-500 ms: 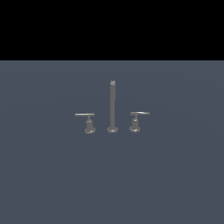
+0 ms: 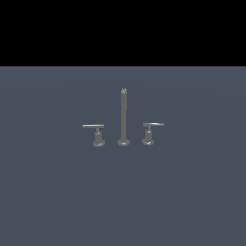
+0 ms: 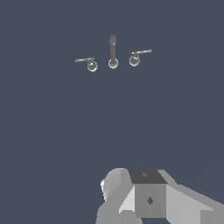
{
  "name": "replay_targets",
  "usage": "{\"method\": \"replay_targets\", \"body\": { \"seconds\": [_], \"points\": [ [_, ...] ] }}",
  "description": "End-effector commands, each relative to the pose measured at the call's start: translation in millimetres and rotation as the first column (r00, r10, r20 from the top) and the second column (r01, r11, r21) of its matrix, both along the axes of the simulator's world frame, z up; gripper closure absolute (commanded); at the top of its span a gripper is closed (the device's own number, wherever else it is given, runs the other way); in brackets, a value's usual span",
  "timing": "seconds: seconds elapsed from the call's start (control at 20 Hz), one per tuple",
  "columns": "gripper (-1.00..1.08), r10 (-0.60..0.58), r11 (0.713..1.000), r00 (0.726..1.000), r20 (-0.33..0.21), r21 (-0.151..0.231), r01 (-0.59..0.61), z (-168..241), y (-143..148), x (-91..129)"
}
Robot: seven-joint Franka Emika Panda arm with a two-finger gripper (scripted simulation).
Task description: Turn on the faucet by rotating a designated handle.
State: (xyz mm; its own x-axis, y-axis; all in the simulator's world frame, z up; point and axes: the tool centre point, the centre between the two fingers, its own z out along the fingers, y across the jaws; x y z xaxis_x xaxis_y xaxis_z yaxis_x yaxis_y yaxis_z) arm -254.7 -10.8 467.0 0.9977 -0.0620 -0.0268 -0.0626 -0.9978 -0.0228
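The faucet [image 2: 124,117] stands on the dark grey floor in the exterior view: a tall thin post on a round foot with a short lever handle on each side. The handle [image 2: 97,132] with the slim stem and straight flat lever bar is on the exterior view's left. Its twin [image 2: 150,131], with a chunkier hub and a slightly bent lever, is on the right. The wrist view shows the faucet [image 3: 113,51] from above and far off, with the handle [image 3: 87,62] beside the post. No gripper fingers show in the exterior view.
A pale grey blocky part of the arm [image 3: 148,199] fills the edge of the wrist view, well away from the faucet. Flat dark grey floor [image 2: 123,202] surrounds the faucet on all sides.
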Motion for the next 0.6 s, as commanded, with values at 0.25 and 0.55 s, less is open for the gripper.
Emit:
{"method": "replay_targets", "body": {
  "seconds": [0.25, 0.55],
  "points": [
    [1.08, -0.086, 0.996, 0.996, 0.000, -0.002, 0.086, -22.2, 18.7, 7.4],
    [1.08, -0.196, 0.981, 0.981, 0.000, -0.004, 0.196, -51.1, 42.1, 19.6]
  ]
}}
